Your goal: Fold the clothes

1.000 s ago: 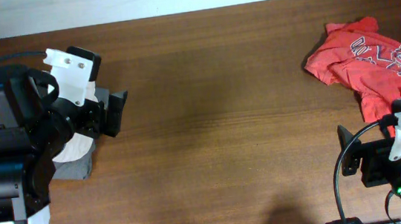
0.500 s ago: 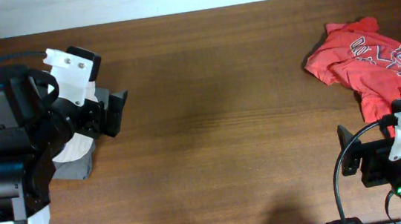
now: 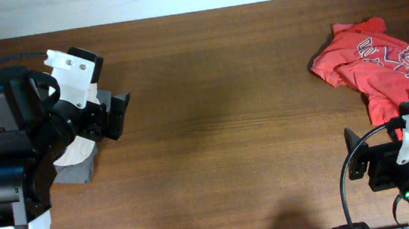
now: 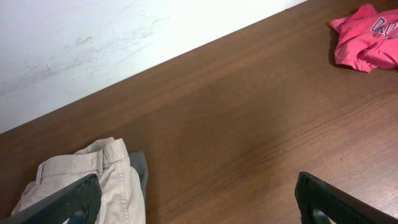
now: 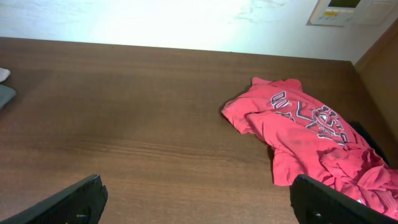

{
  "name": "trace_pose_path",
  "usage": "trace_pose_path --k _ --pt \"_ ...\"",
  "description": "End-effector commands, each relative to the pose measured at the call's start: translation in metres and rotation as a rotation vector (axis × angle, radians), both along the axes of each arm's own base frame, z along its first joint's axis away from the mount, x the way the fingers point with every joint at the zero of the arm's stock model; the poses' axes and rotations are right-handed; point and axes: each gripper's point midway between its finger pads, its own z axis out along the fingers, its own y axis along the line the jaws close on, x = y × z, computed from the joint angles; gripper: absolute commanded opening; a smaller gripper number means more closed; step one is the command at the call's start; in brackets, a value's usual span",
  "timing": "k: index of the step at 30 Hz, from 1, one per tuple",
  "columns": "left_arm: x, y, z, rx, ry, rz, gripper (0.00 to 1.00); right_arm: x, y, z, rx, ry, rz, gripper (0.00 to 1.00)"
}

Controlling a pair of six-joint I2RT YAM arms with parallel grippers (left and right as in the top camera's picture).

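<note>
The clothes, pale beige shorts (image 4: 93,180) with a waistband showing, lie bunched at the table's left on top of a darker grey garment (image 4: 140,168). From overhead only a pale patch of the shorts (image 3: 79,150) shows under my left arm. My left gripper (image 3: 119,116) hovers just right of them, open and empty, and in the left wrist view the left gripper (image 4: 199,202) has bare wood between its fingers. Low at the table's right, my right gripper (image 3: 355,158) is open too, and in its own view the right gripper (image 5: 199,202) holds nothing.
A crumpled red T-shirt (image 3: 382,65) with white lettering lies at the far right, just beyond the right arm; the same T-shirt (image 5: 305,137) shows in the right wrist view. A pale wall (image 4: 93,43) borders the table's far edge. Brown wood spans the space between the arms.
</note>
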Motion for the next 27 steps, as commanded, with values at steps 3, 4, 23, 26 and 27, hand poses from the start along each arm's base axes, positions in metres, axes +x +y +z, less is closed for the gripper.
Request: trace_pose_path --k 3,4,23,26,27 --pt "0.000 -0.001 0.003 0.009 -0.012 -0.015 0.99 0.000 0.001 -0.003 0.005 0.011 0.006 0.99" --pt "0.000 -0.001 0.003 0.009 -0.012 -0.015 0.99 0.000 0.001 -0.003 0.005 0.011 0.006 0.99" --pt "0.000 -0.001 0.003 0.009 -0.012 -0.015 0.99 0.020 -0.007 -0.072 -0.020 -0.063 -0.040 0.99" --pt "0.000 -0.001 0.003 0.009 -0.012 -0.015 0.99 0.015 -0.006 -0.106 -0.016 -0.019 -0.036 0.99" --pt "0.000 -0.002 0.003 0.009 -0.012 -0.015 0.99 0.013 -0.006 -0.116 -0.012 -0.006 -0.035 0.99"
